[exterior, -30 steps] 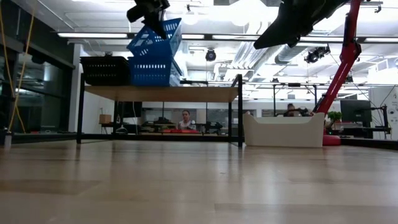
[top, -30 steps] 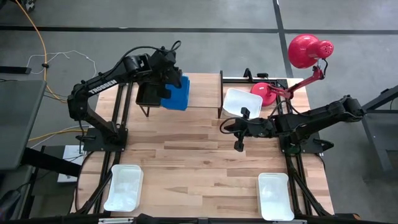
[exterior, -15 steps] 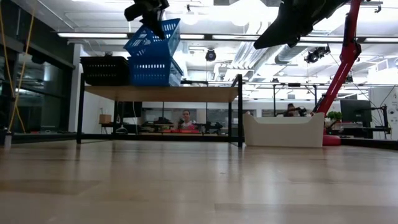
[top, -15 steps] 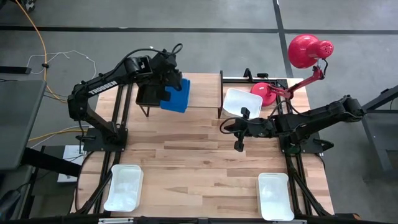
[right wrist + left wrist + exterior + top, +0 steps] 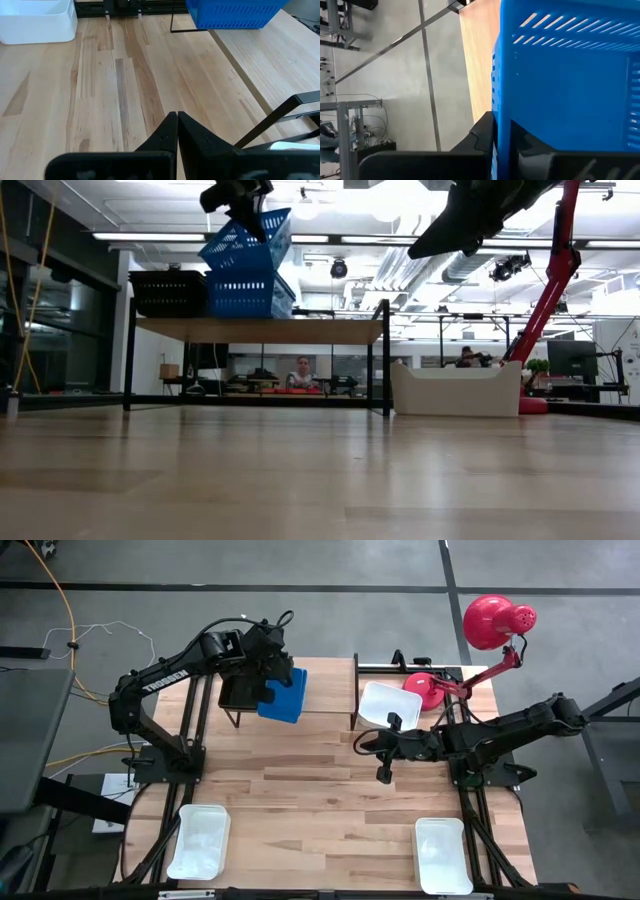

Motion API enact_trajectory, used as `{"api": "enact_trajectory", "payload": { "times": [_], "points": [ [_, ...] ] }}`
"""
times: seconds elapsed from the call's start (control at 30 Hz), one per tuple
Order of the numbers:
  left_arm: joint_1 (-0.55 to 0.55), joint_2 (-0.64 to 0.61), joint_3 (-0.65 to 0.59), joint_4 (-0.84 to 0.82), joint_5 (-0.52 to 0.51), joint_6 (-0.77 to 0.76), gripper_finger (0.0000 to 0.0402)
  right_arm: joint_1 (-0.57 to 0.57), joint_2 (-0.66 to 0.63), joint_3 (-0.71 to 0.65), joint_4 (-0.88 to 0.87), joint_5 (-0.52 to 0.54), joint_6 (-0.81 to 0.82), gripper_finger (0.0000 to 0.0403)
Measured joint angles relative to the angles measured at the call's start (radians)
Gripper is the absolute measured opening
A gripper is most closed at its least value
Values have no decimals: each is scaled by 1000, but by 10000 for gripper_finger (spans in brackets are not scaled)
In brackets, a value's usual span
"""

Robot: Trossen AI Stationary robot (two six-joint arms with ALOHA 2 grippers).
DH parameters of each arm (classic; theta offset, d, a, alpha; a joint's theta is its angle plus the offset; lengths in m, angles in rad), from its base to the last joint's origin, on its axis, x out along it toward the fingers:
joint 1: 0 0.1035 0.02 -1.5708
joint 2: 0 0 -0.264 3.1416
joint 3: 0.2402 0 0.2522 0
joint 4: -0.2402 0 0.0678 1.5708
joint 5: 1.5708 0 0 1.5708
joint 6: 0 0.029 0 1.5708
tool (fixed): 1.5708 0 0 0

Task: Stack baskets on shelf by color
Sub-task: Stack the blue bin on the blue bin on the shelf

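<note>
**Left gripper clamps blue basket wall, tilted over the shelf stack**

Left gripper [image 5: 272, 680] grips one wall of the blue basket [image 5: 284, 695], fingers pinched on the thin rim; the left wrist view shows the slotted wall filling the picture between the dark fingers. Basket hangs tilted above a second blue basket [image 5: 245, 293], which sits on the shelf [image 5: 260, 330]; whether the two touch I cannot tell.

Largest down:
- Table [image 5: 330, 810]: wide wood top, arms mounted at either side.
- Shelf: low board on black legs at the far side. Carries a black basket [image 5: 168, 293] beside the seated blue one.
- White baskets: one [image 5: 388, 705] at the far side by the lamp [image 5: 495, 625], two more [image 5: 198, 842] [image 5: 440, 855] at the near corners. All look empty.
- Blue and black baskets: nothing visible inside any.

Handling, judged: baskets look light, stiff, thin-walled plastic, smooth enough to slip. A one-wall pinch lets the basket swing and tilt, as it does now; a grip at mid-wall on a long side should keep it level for nesting. Perforated walls may flex under hard squeeze.

Right gripper [image 5: 383, 775] waits above mid-table, fingers closed on nothing.
</note>
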Motion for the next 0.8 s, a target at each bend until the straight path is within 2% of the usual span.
{"api": "enact_trajectory", "payload": {
  "times": [0.37,0.8],
  "points": [
    [1,0,0,1,-23,27,3,0,0,0,0,20,6,0],
    [3,0,0,3,-46,27,83,0,0,0,11,29,9,0]
  ]
}}
